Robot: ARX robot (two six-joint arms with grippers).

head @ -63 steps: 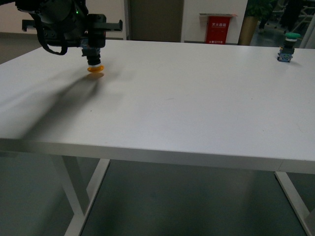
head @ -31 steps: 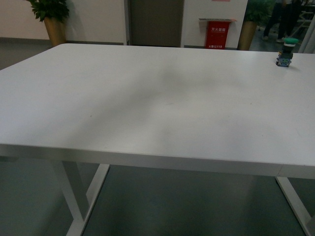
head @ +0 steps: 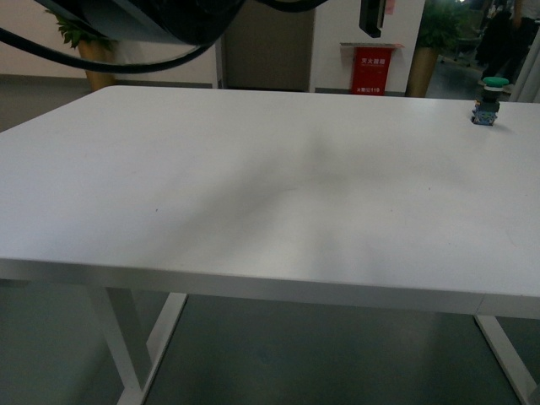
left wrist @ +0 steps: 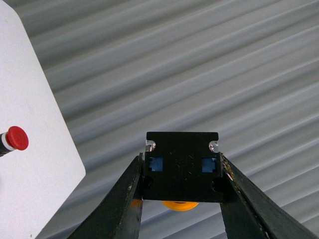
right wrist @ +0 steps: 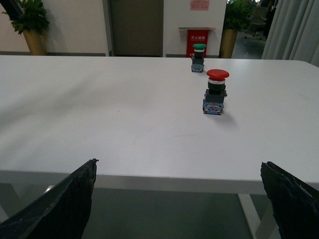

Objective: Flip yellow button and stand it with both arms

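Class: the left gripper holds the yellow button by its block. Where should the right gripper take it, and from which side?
Probably the cap end. The left gripper clamps two faces of the black block of the yellow button, leaving the yellow cap poking out beyond it. Approach from the cap side, opposite the left wrist, closing across the cap's rim.

A wide white rectangular bench [head: 253,186] stands on white metal legs [head: 126,337] over a dull grey floor [head: 321,354]. Behind it are a pale wall [head: 333,34], a dark doorway [head: 268,46], a red floor sign [head: 372,70] and a leafy potted plant [right wrist: 32,30]. The light is dim.
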